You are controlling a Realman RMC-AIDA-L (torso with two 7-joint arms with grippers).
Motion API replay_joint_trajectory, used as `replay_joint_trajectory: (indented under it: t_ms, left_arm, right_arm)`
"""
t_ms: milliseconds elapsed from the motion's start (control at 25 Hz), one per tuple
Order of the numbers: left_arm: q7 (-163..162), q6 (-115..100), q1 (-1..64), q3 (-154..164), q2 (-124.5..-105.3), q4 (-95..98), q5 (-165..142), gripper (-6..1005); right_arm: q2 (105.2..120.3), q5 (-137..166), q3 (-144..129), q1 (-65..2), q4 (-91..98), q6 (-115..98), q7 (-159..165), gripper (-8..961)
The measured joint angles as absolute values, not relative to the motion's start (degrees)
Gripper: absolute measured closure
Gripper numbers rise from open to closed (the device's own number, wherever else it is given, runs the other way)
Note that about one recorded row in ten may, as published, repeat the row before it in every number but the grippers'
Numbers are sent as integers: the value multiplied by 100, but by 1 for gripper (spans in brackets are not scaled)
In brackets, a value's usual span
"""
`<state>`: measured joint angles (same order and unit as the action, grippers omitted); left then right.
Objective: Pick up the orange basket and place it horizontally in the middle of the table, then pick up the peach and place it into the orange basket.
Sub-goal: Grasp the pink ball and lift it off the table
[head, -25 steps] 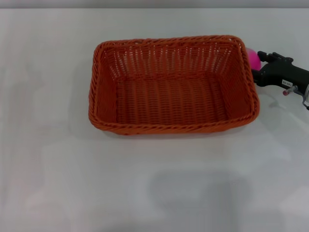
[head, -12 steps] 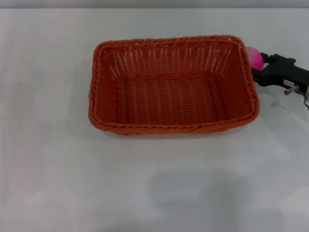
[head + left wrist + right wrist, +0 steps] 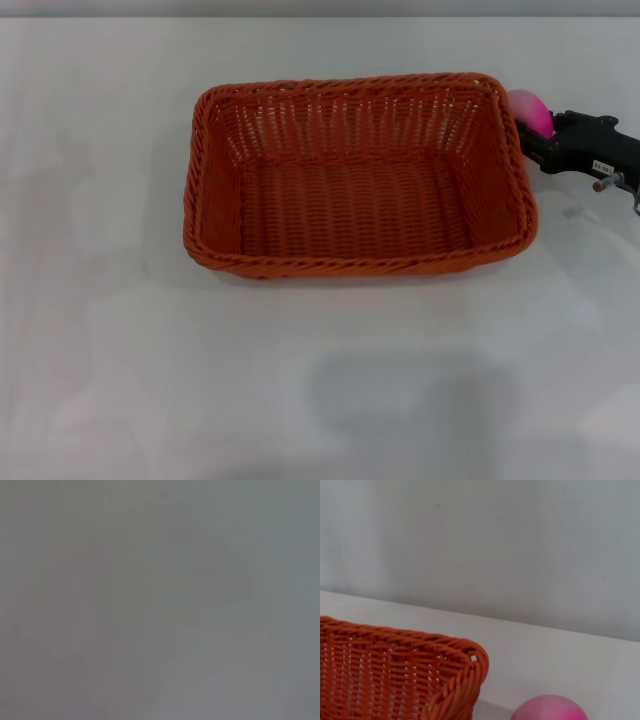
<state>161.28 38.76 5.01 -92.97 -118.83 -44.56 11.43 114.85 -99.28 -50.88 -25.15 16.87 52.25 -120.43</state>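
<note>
The orange basket lies lengthwise across the middle of the white table, open side up and with nothing inside. Just past its far right corner is the pink peach. My right gripper reaches in from the right edge, closing on the peach. The right wrist view looks over the basket's braided corner, with the top of the peach beside it. My left gripper is out of view.
A pale wall rises behind the table's far edge. White tabletop stretches in front of and to the left of the basket. The left wrist view shows only a flat grey surface.
The right gripper has shifted a little to the right and farther back, and the peach has moved with it, showing higher beside the basket's corner. The basket has stayed put.
</note>
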Motion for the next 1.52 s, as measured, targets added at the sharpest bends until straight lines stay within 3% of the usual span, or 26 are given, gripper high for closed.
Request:
replay_joint_trajectory:
  t_ms: [920, 1520]
  left_arm:
    - [16128, 3938, 506, -9369, -11892, -4439, 1143, 371]
    - [16095, 3938, 453, -9369, -11918, -4429, 1157, 372]
  right_arm:
    - [11477, -9931, -5079, -2354, 2096, 5442, -11762, 717]
    - [11486, -10180, -4872, -2315, 2452, 5140, -11810, 774]
